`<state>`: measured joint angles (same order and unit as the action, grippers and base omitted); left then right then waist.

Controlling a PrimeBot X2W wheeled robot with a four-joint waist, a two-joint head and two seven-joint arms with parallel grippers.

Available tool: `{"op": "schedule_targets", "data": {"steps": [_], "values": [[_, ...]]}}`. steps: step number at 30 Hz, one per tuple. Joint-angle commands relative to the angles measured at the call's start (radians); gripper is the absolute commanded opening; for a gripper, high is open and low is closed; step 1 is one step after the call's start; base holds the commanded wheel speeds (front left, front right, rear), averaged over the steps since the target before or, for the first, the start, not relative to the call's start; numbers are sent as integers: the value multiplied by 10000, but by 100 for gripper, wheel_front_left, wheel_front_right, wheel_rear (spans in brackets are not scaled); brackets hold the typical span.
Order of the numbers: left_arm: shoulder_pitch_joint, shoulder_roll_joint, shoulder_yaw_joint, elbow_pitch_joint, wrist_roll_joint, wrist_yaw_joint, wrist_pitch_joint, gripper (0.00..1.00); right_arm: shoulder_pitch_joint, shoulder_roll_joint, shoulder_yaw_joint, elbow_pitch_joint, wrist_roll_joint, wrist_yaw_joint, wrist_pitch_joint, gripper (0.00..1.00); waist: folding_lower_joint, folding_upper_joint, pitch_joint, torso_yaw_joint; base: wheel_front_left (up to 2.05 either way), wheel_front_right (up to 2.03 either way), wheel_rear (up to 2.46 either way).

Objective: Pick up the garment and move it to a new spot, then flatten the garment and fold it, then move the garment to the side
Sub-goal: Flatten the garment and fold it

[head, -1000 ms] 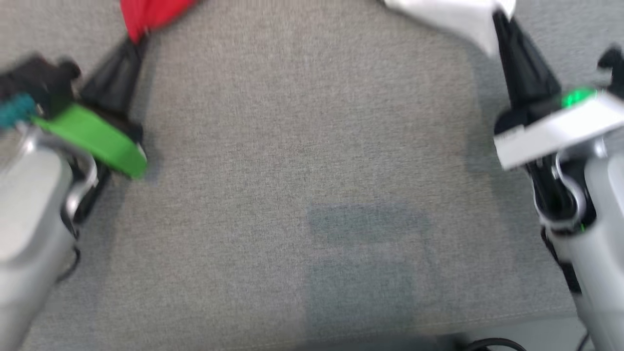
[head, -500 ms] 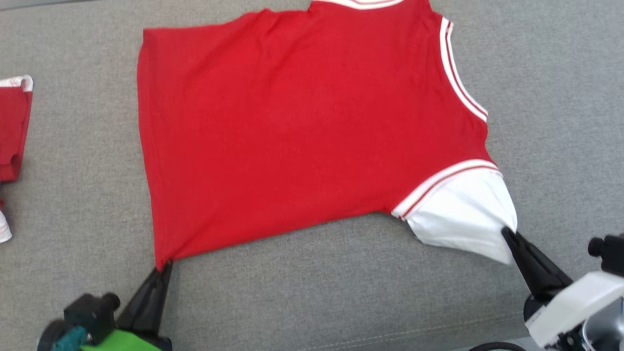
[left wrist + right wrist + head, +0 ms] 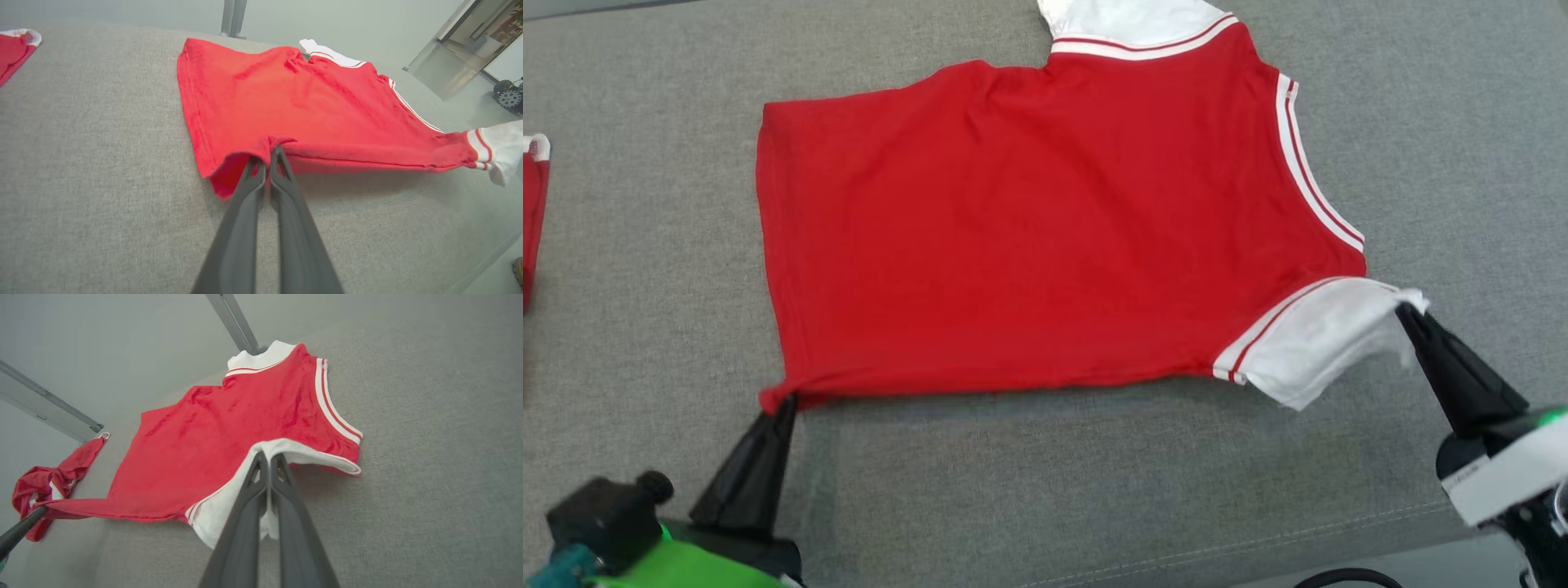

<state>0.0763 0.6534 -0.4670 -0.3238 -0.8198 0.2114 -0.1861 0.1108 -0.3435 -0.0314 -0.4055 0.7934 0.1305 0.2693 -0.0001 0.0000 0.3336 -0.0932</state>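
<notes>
Grey fabric table (image 3: 1029, 482), red T-shirt (image 3: 1029, 229) spread mid-table. Closed left fingers (image 3: 768, 433) clamp its near hem corner, closed right fingers (image 3: 1429, 343) clamp the white sleeve (image 3: 1307, 343); near edge slightly lifted

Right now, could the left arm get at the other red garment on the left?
Probably not yet: the left arm has its jaws shut on the shirt corner. The other garment lies apart, bare surface between.
</notes>
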Motion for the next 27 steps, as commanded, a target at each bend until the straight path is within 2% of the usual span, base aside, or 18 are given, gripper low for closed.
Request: {"op": "schedule_targets", "data": {"steps": [1, 4, 8, 12, 16, 22, 27], "values": [[-409, 271, 218, -164, -134, -17, 237, 0, -601, -88, 87, -16, -72, 3, 231, 0, 1, 0, 327, 32, 0, 0, 0], [-1218, 532, 602, -300, -502, -129, 800, 0, -1986, -99, 440, 435, -135, 3, 814, 0, 1, 0, 710, 52, 0, 0, 0], [-2137, 777, 526, 373, -868, -373, 1852, 0, -3756, 64, 985, 1673, -449, 3, 1161, 0, 1, 0, 1025, 61, 0, 0, 0], [-3070, 512, 237, 1282, -993, -549, 2552, 0, -5100, 278, 1346, 3004, -766, 3, 998, 0, 1, 0, 1231, 165, 0, 0, 0], [-3881, 143, -52, 2161, -926, -808, 2796, 0, -6001, 343, 1570, 4141, -1075, 3, 780, 0, 1, 0, 1348, 259, 0, 0, 0], [-4721, 1, -506, 3251, -701, -1159, 3292, 0, -7013, 307, 1909, 5517, -1555, 3, 351, 0, 1, 0, 1387, 366, 0, 0, 0], [-5105, -68, -665, 3520, -646, -1329, 3474, 0, -7746, 335, 1796, 6524, -2051, 1, -433, 0, 1, 0, 1407, 461, 0, 0, 0]]}}
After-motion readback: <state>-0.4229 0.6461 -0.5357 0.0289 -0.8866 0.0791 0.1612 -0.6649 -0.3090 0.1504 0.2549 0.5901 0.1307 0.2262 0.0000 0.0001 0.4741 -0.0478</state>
